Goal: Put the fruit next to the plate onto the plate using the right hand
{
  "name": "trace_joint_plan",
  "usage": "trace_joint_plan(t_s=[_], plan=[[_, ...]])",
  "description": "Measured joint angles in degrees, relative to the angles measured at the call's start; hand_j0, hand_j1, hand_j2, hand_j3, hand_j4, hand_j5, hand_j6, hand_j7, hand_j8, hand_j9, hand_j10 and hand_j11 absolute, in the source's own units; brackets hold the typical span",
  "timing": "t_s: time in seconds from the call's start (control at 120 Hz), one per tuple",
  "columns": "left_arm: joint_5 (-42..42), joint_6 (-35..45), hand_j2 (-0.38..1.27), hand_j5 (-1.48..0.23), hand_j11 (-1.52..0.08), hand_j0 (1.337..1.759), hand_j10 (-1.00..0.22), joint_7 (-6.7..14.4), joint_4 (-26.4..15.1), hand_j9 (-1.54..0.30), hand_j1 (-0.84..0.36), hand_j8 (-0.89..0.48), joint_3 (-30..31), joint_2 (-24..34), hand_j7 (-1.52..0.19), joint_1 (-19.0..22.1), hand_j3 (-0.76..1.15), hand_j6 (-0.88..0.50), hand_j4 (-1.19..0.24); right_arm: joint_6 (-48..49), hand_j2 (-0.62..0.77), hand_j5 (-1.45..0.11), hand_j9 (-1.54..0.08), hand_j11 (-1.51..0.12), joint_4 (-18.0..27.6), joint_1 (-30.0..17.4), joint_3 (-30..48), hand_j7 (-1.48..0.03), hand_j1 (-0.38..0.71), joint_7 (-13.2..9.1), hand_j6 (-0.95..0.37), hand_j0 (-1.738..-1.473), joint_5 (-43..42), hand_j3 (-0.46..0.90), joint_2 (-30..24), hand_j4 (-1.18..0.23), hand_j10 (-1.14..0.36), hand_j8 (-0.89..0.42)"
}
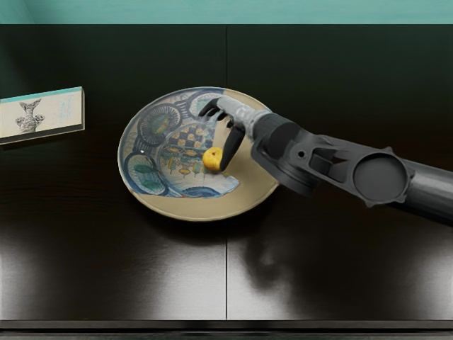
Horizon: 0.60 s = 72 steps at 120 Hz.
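Head view: right hand [226, 122] spread wide above plate [190, 211] centre, holding nothing, fruit [211, 158] lying there beside thumb, seemingly delivered.

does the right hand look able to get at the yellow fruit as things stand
Probably yes: the right hand hangs open over the plate, one dark finger right beside the yellow fruit lying on it, with nothing between them.
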Motion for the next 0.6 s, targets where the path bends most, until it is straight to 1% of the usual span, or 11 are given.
trace_joint_plan(t_s=[0.067,0.1,0.225,0.367,0.433,0.517,0.6], plan=[[0.0,0.0,0.00,0.00,0.00,1.658,0.00,0.0,0.0,0.00,0.35,0.00,0.0,0.0,0.00,0.0,0.00,0.00,0.00,2.4,0.14,-0.33,-0.33,-0.33,3.4,0.1,2.2,-0.32,-0.14,0.1,-0.15,-1.658,2.8,0.00,-5.4,-0.24,-0.24,-0.14],[0.0,0.0,0.00,0.00,0.00,1.658,0.00,0.0,0.0,0.00,0.35,0.00,0.0,0.0,0.00,0.0,0.00,0.00,0.00,5.6,0.12,-0.29,-0.29,-0.29,4.6,0.0,3.8,-0.28,-0.17,0.7,-0.13,-1.658,4.8,0.00,-8.5,-0.21,-0.21,-0.13],[0.0,0.0,0.00,0.00,0.00,1.658,0.00,0.0,0.0,0.00,0.35,0.00,0.0,0.0,0.00,0.0,0.00,0.00,0.00,20.0,0.06,-0.18,-0.17,-0.18,6.8,-0.2,8.3,-0.17,-0.24,6.4,-0.09,-1.658,13.5,0.00,-19.0,-0.13,-0.13,-0.08],[0.0,0.0,0.00,0.00,0.00,1.658,0.00,0.0,0.0,0.00,0.35,0.00,0.0,0.0,0.00,0.0,0.00,0.00,0.00,32.2,0.03,-0.11,-0.11,-0.11,7.4,-0.3,10.2,-0.10,-0.27,12.8,-0.06,-1.658,20.8,0.00,-28.4,-0.08,-0.08,-0.06],[0.0,0.0,0.00,0.00,0.00,1.658,0.00,0.0,0.0,0.00,0.35,0.00,0.0,0.0,0.00,0.0,0.00,0.00,0.00,37.3,0.02,-0.09,-0.09,-0.09,7.2,-0.5,10.5,-0.09,-0.29,15.3,-0.05,-1.658,23.4,0.00,-32.3,-0.07,-0.07,-0.05],[0.0,-0.1,0.00,0.00,0.00,1.658,0.00,0.0,-0.2,0.00,0.35,0.00,0.0,0.0,0.00,0.1,0.00,0.00,0.00,42.5,0.01,-0.07,-0.07,-0.07,6.2,-0.8,10.6,-0.07,-0.30,17.0,-0.05,-1.658,25.6,0.00,-35.4,-0.05,-0.05,-0.04],[-0.1,-0.2,0.00,0.00,0.00,1.658,0.00,0.0,-0.4,0.00,0.35,0.00,-0.1,0.0,0.00,-0.2,0.00,0.00,0.00,45.2,0.01,-0.06,-0.06,-0.06,5.6,-1.5,10.5,-0.06,-0.30,17.6,-0.04,-1.658,26.6,0.00,-36.6,-0.05,-0.05,-0.04]])
